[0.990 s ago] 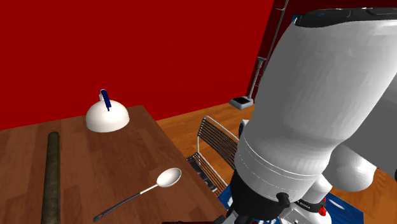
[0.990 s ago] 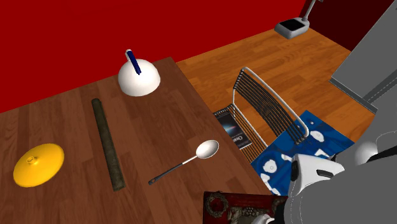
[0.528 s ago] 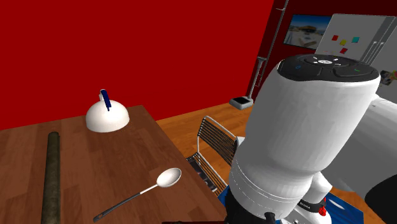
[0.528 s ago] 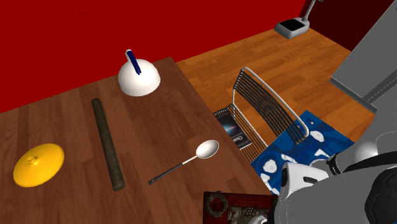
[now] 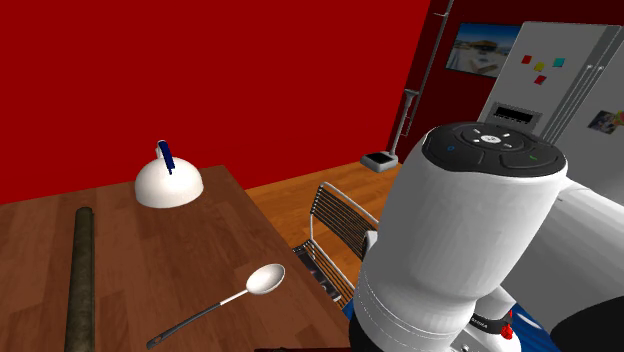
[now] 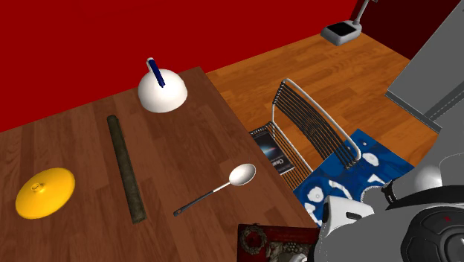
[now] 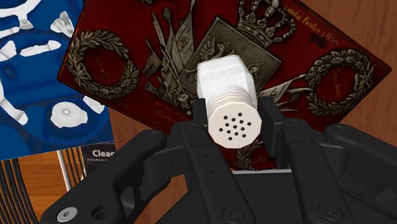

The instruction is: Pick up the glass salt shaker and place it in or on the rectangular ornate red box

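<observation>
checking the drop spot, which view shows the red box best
The wrist view: the red box, its ornate lid plain, lies behind the salt shaker the fingers clasp. The second exterior view catches one corner at its bottom edge.

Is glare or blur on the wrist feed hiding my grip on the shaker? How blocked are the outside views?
Wrist view: even light, no glare or blur; the shaker is crisp, clasped by the hand, red box behind it. Shoulder view: the white arm blocks the lower right. Second exterior view: the arm covers part of the box.
</observation>
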Action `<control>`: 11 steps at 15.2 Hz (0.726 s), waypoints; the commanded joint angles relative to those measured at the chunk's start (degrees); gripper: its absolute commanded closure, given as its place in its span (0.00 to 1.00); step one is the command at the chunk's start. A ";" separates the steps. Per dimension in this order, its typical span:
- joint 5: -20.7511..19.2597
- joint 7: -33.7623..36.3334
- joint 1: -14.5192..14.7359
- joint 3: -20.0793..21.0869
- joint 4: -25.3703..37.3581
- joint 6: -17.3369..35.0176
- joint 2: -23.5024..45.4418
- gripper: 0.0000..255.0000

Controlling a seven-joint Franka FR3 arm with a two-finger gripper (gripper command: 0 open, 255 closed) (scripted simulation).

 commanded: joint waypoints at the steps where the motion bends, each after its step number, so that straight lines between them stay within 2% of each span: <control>1: 0.00 0.01 -0.01 0.03 -0.01 0.05 0.03 1.00; 3: 0.00 0.01 -0.01 0.03 -0.01 0.05 0.03 1.00; 4: 0.00 0.01 -0.01 0.03 -0.01 0.05 0.03 0.00; 9: 0.00 0.01 -0.01 0.03 -0.02 0.05 0.03 0.00; 11: -0.24 -0.22 0.36 -1.72 2.64 -4.21 -1.59 0.00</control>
